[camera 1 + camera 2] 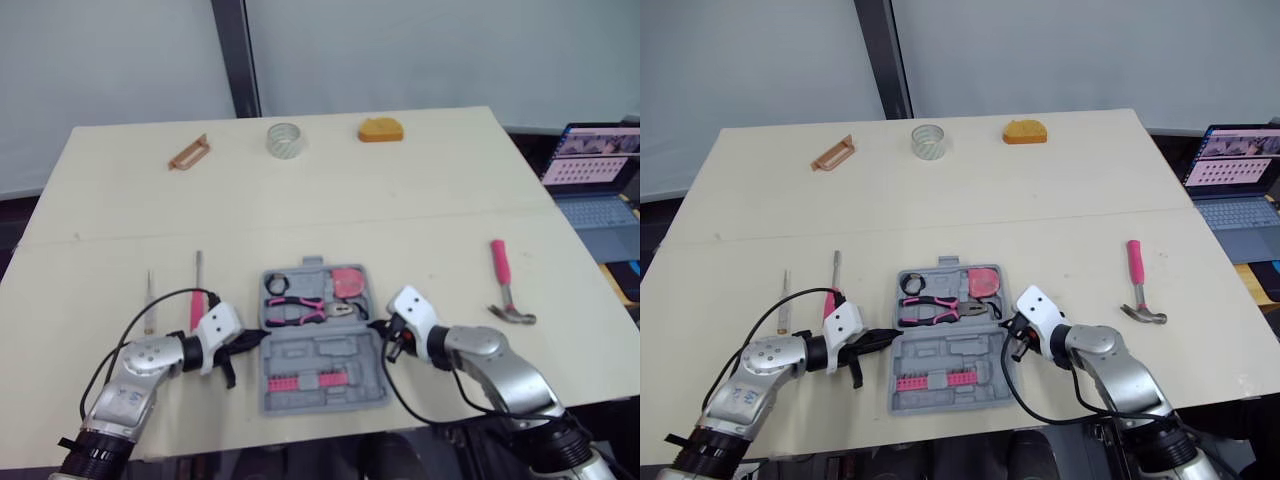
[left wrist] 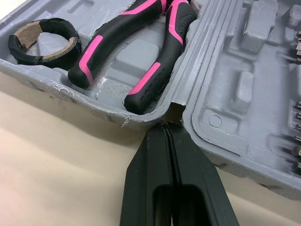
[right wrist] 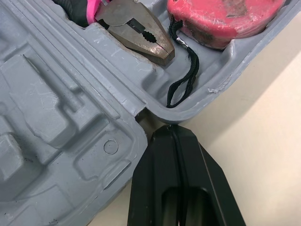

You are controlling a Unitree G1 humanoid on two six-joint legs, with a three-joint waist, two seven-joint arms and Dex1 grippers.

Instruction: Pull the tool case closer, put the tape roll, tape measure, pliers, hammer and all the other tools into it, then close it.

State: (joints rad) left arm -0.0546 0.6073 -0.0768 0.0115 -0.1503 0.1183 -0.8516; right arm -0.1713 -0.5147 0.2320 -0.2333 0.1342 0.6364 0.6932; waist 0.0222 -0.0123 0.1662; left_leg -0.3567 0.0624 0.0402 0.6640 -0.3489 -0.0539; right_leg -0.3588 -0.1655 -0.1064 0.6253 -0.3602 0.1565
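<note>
The left end effector has its two black fingers pressed flat together and holds nothing. Their joined tip sits at the hinge notch on the left side of the open grey tool case. The right end effector is likewise closed and empty, its tip at the matching notch on the case's right side, just beside the black wrist strap of the pink tape measure. The case lies open flat on the near part of the surface, between the two arms. Its far half holds the tape measure, the pink-and-black pliers and a black tape roll; its near half holds a row of red bits. A pink-handled screwdriver lies just beside the left wrist, with a thin tool further left. The hammer lies right of the case, well apart from it. Along the far edge sit a tan handle-shaped piece, a clear tape roll and an orange object. A laptop stands beyond the surface's right side.
</note>
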